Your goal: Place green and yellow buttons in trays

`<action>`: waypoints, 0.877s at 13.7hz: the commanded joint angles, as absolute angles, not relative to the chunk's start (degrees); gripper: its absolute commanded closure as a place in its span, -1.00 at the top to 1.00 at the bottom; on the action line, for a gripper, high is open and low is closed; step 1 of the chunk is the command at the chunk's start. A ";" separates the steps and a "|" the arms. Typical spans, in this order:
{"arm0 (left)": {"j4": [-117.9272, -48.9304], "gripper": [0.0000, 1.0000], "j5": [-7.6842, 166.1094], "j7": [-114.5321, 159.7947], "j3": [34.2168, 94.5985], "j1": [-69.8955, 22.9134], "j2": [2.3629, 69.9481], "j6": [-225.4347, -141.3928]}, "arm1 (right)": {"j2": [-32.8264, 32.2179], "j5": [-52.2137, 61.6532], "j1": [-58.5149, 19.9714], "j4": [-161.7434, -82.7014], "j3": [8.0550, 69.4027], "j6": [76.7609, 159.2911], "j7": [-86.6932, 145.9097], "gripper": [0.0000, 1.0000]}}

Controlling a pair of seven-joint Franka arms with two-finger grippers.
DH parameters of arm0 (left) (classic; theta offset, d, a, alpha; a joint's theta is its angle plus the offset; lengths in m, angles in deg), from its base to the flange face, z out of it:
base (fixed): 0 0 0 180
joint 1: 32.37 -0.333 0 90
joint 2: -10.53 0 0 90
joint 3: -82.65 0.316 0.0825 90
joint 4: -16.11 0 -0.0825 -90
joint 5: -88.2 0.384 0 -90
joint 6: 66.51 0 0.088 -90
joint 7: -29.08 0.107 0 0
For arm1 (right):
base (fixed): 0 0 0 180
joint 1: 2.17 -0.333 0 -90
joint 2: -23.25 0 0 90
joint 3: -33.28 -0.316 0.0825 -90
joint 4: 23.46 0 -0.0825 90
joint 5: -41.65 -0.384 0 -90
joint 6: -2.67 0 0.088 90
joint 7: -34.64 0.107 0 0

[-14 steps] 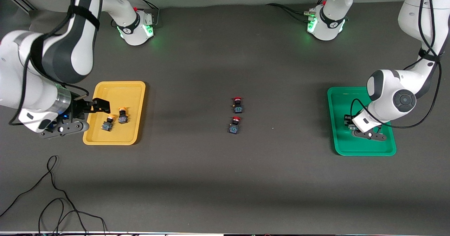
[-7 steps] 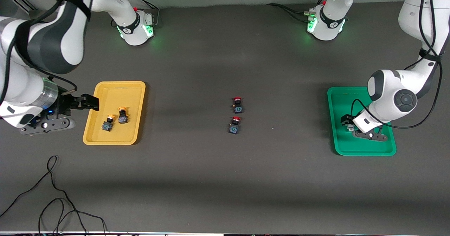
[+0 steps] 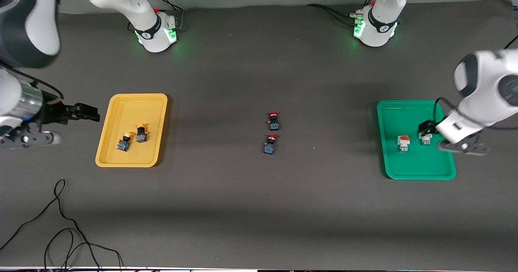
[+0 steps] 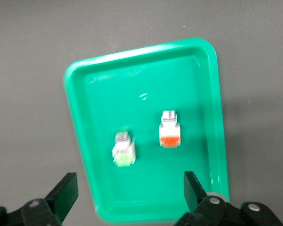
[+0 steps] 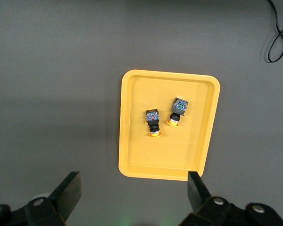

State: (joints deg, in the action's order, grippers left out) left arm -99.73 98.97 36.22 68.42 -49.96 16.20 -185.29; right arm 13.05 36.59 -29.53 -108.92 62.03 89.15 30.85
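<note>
Worktop (image 3: 259,207): dark grey surface carrying all the items listed.
Yellow tray (image 3: 133,102): toward the right arm's end of the worktop; holds two yellow-capped buttons (image 3: 132,137) lying on their sides just beside each other, near the tray's middle. Seemingly sorted by cap colour.
Green tray (image 3: 404,110): toward the left arm's end; holds the green-capped button (image 4: 123,151) and the orange-capped button (image 3: 403,142), side by side but apart, both white-bodied.
Red-capped buttons (image 3: 272,132): two, mid-worktop between the trays, well apart from either end effector; not called for by the task, so probably left where they lie.
Left end effector (image 3: 459,142): fingers spread wide, holding nothing; over the green tray's rim on the side away from mid-worktop. Both white buttons lie below it, toward the tray's middle, one of them just released.
Right end effector (image 3: 64,124): fingers apart, empty; over bare worktop just outside the yellow tray. The yellow-capped pair lies in the tray below and to one side of it.
Task status: judged complete, all four buttons in trays.
</note>
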 commanded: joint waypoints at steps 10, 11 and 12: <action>-72.75 1.00 94.09 35.50 65.59 -45.20 15.01 -149.13 | 23.86 41.30 -3.84 -118.83 38.46 93.46 32.97 1.00; -72.66 1.00 94.09 35.50 65.59 -44.85 15.02 -149.22 | 23.78 41.30 -3.84 -118.48 38.64 93.37 32.97 1.00; -72.66 1.00 94.01 35.50 65.51 -44.32 15.02 -149.31 | 23.60 41.30 -3.84 -118.04 38.64 93.11 33.06 1.00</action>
State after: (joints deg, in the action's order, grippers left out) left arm -74.87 94.27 36.09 65.26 -45.60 13.52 -150.77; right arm 22.57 40.16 -4.10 -117.58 38.89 92.59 31.72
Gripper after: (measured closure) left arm 0.000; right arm 0.000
